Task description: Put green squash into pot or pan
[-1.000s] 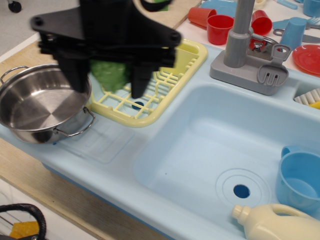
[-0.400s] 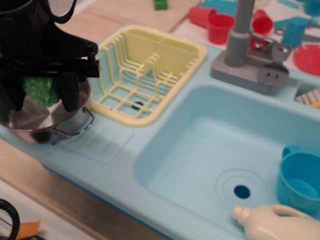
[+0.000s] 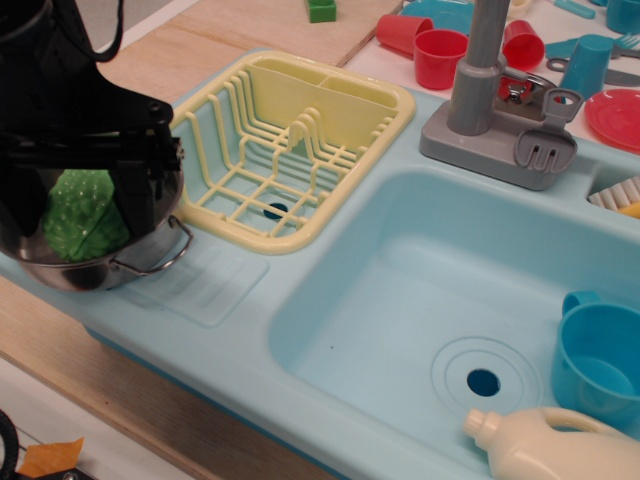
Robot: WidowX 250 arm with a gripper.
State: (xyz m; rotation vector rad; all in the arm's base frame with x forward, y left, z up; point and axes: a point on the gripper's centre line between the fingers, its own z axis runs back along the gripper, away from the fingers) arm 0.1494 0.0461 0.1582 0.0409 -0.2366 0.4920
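Observation:
The green squash [image 3: 82, 212], light green and bumpy, sits between my gripper's [image 3: 80, 215] two black fingers, down inside the shiny steel pot [image 3: 100, 268] at the left edge of the counter. The fingers look closed on the squash. The black gripper body covers most of the pot; only the pot's front wall and one wire handle [image 3: 165, 258] show. Whether the squash touches the pot's floor is hidden.
A yellow dish rack [image 3: 290, 150] stands right of the pot. The light blue sink basin [image 3: 450, 290] holds a blue cup [image 3: 600, 365] and a cream bottle [image 3: 560, 450]. A grey faucet [image 3: 490, 90], red cups [image 3: 440, 55] and a small green cube [image 3: 321, 10] are behind.
My gripper carried the squash left from over the dish rack to the pot, then lowered it into the pot.

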